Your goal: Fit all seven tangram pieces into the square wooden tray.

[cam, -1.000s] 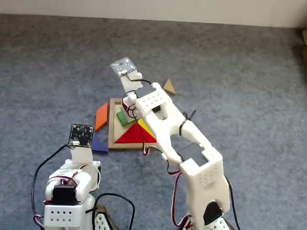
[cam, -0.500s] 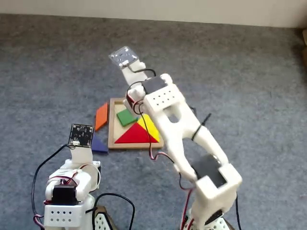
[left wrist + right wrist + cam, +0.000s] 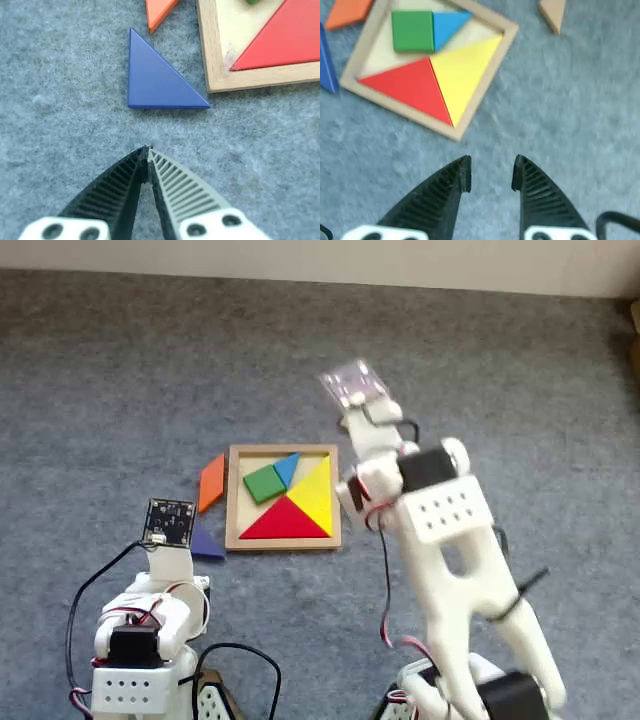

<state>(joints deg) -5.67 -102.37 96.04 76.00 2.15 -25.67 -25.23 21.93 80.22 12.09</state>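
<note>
Swung aside since a second ago, the right arm now stands right of the tray [image 3: 232,502] instead of over it, uncovering the light blue triangle [image 3: 287,468] inside, beside the green square [image 3: 263,483], yellow triangle [image 3: 313,495] and red triangle [image 3: 280,522]. The right tool [image 3: 491,175] hangs open and empty. The left tool [image 3: 148,152] is closed on nothing, near the dark blue triangle [image 3: 155,82] at the tray's near-left corner. The orange parallelogram [image 3: 211,483] lies just left of the tray and the tan triangle [image 3: 552,12] beyond its far-right corner — three pieces out on the surface. The risk: these flat pieces may slip from the jaws, or one lowered askew could ride the rim and shove the seated pieces.
</note>
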